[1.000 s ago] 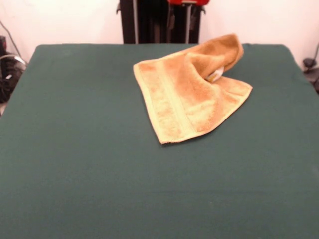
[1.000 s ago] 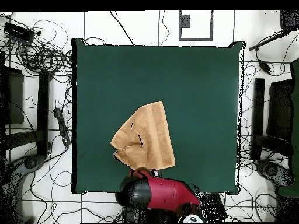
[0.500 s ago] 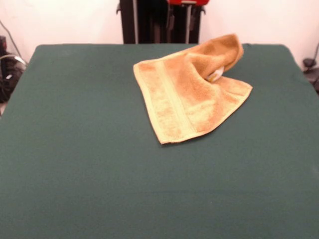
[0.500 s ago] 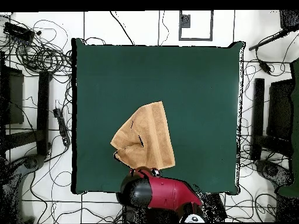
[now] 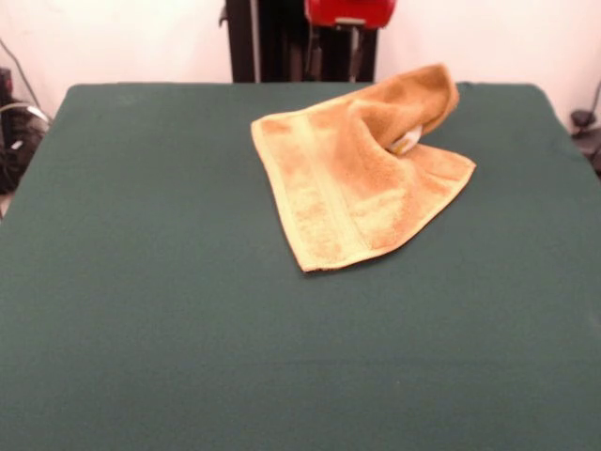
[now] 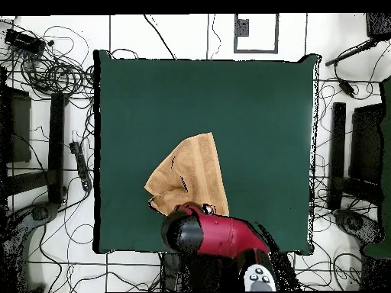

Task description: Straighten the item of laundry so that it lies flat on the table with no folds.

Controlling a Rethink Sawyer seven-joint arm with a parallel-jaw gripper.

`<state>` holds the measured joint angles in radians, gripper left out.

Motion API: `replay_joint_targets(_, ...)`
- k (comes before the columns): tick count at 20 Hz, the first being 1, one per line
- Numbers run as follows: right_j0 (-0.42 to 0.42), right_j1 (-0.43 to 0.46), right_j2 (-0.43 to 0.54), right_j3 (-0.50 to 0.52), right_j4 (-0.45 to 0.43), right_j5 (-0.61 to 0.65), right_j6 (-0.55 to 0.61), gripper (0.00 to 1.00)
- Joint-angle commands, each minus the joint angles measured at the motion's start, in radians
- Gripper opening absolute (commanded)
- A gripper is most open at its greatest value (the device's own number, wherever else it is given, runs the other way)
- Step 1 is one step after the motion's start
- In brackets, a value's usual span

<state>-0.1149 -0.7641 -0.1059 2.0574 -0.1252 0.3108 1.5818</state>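
The item of laundry (image 5: 362, 174) is a golden-orange towel lying right of centre on the far half of the green table (image 5: 141, 282). Its near part lies flat with a woven band showing. Its far right corner is bunched up and folded over, with a small white label (image 5: 406, 143) peeking out under the fold. In the overhead view the towel (image 6: 189, 177) lies near the table's (image 6: 252, 114) bottom edge. The red arm (image 6: 218, 235) reaches over that edge and covers the towel's lower rim. My gripper (image 5: 348, 13) shows only as a red block at the top edge, behind the towel.
Cables (image 6: 53, 72) and dark stands (image 6: 55, 145) crowd the floor on both sides of the table in the overhead view. A black column (image 5: 242, 39) rises behind the table's far edge.
The arm has come forward over the table's edge and now overlaps the towel's rim. In the front view the red block has dropped lower. The towel has not moved.
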Motion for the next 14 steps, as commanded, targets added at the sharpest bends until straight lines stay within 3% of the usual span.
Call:
replay_joint_targets(1,0.01,0.085,0.104,-0.221,0.072,0.188,0.119,1.0)
replay_joint_targets(8,0.023,0.122,0.1,-0.347,0.091,0.291,0.137,1.0)
replay_joint_targets(14,0.022,0.13,0.105,-0.364,0.088,0.3,0.132,1.0)
